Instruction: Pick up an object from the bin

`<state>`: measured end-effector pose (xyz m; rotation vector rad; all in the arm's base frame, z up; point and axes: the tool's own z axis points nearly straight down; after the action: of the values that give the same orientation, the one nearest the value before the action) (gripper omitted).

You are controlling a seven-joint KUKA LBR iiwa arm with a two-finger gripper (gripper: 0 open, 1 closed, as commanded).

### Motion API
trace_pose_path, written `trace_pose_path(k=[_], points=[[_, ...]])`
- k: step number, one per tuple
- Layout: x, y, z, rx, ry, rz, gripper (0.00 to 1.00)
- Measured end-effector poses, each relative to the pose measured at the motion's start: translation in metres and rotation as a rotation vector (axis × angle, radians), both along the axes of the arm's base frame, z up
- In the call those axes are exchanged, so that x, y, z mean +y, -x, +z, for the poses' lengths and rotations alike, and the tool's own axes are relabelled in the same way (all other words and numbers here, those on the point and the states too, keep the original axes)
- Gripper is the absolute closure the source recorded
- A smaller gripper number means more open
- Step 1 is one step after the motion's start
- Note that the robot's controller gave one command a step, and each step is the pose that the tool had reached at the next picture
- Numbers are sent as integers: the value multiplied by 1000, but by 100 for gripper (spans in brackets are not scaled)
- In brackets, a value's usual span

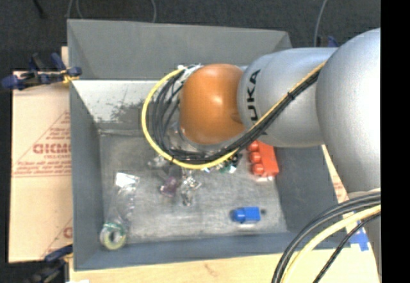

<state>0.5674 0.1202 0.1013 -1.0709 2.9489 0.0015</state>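
The grey bin (pixel 83 147) is spanned from the right by the arm (pixel 288 102), its orange wrist cover (pixel 208 105) held over the middle. Below it the claw (pixel 186 191) is set low over the bin floor, with a small purple piece (pixel 169 187) lying just beside it toward the view's left; whether the claw is open or closed cannot be told.

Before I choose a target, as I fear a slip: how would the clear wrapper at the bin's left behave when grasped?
The clear wrapper looks thin and crumpled, so it is probably floppy and very light. Its glossy film may slip or crush. It lies low on the bin floor, so an edge may be hard to catch.
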Motion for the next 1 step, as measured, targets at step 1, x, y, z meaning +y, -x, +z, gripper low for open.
trace_pose_path(k=[1], points=[[-35,-10,5,-3,2,103,0]])
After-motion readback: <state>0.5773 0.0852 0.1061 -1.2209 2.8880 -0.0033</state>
